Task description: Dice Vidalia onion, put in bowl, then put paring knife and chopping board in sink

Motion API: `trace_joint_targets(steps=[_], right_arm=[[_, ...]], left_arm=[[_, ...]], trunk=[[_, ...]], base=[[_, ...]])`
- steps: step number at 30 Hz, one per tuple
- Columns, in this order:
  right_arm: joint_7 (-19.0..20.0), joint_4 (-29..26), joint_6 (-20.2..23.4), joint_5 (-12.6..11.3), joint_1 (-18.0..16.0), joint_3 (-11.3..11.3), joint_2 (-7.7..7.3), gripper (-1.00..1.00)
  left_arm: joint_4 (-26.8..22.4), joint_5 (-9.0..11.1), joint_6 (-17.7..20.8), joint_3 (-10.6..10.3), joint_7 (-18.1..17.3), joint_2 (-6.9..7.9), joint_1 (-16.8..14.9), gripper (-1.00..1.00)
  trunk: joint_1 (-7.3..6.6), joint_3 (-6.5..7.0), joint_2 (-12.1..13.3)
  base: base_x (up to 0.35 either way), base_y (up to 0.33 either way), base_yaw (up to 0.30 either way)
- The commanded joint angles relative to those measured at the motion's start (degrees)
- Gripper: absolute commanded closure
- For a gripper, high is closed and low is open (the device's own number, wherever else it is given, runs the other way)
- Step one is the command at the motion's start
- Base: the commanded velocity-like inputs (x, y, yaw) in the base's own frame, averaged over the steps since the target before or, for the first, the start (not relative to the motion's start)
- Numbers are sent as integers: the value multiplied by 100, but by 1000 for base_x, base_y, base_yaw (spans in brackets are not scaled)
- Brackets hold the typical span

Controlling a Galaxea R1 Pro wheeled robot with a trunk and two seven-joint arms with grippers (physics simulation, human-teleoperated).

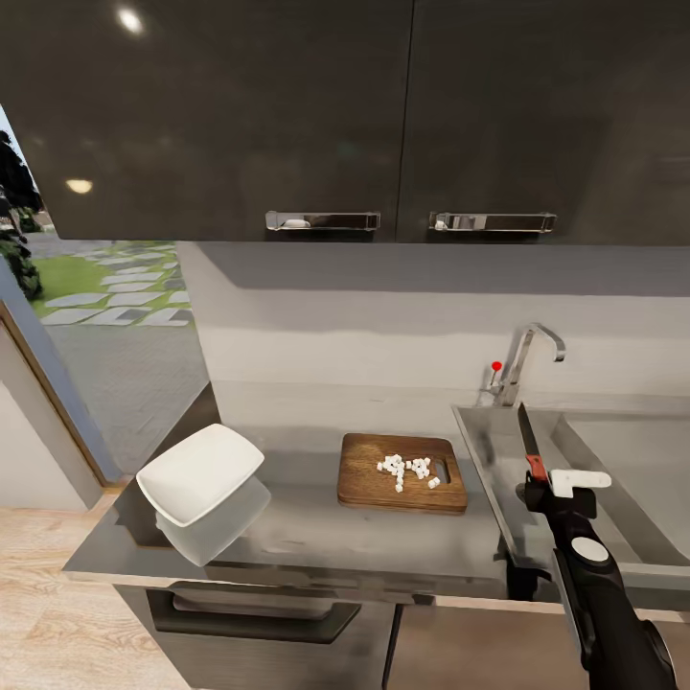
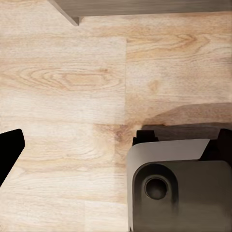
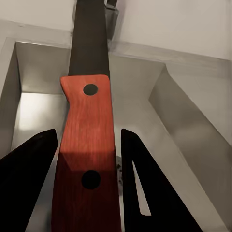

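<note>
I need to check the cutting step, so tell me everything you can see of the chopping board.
The chopping board is a dark brown, wood-grained rectangle with rounded corners and a slot handle hole at its end nearer the sink. It lies flat on the grey countertop, just beside the sink's edge, with the white bowl apart on its other side. Small white onion dice lie scattered on it near the slot.
</note>
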Motion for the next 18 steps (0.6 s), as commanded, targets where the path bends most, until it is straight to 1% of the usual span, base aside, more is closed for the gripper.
trace_joint_targets(steps=[1,4,7,11,18], right_arm=[[-8,-7,35,56,-4,1,-1,100],[-11,-7,35,51,-4,-9,-18,100],[-11,-7,41,-12,-4,-12,-76,100],[-11,-49,43,-58,-4,-10,-88,100],[-11,-95,44,-65,-4,-14,-89,100]], left_arm=[[18,39,-32,-48,1,-3,-7,-100],[16,37,-32,-48,2,-3,-9,-100],[16,37,-32,-48,2,2,-8,-100],[16,35,-32,-48,2,3,-7,-100],[16,37,-32,-48,2,3,-7,-100]], trunk=[[1,-9,-7],[1,-9,-7],[1,-9,-7],[1,-9,-7],[1,-9,-7]], base=[[0,0,0],[0,0,0],[0,0,0],[0,0,0],[0,0,0]])
